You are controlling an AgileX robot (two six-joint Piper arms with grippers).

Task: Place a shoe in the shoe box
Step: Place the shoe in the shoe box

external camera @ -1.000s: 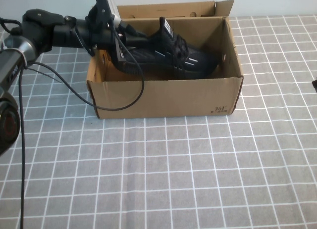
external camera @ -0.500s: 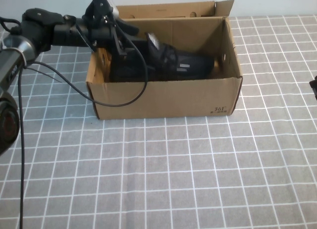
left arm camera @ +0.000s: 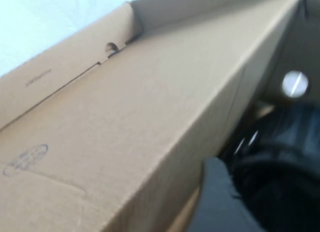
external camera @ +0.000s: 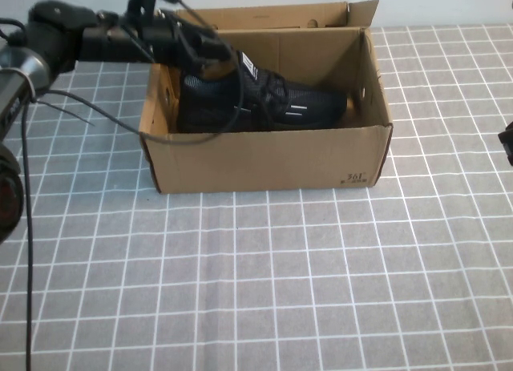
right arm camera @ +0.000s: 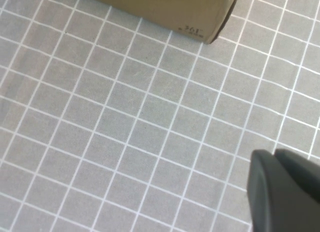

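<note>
shoe (external camera: pixel 260 102) is lying inside the shoe box (external camera: pixel 264 159), long axis running left-right along the box, toe toward the right end, heel at the left end, tongue label up. my left gripper (external camera: pixel 188 54) sits over the box's far-left corner, right above the heel end, so the shoe lies just right of and below it; its fingers are apart, though the cable and arm cover it in the high view and the wrist view only shows box wall and dark shoe mesh. right gripper (right arm camera: pixel 285 192) is parked off the right edge of the worktop (external camera: pixel 321 291), well apart from the box, its fingers together. left arm is clearly the nearer one. i judge placement basically done; next call is lifting the left arm straight up clear of the box wall.
</note>
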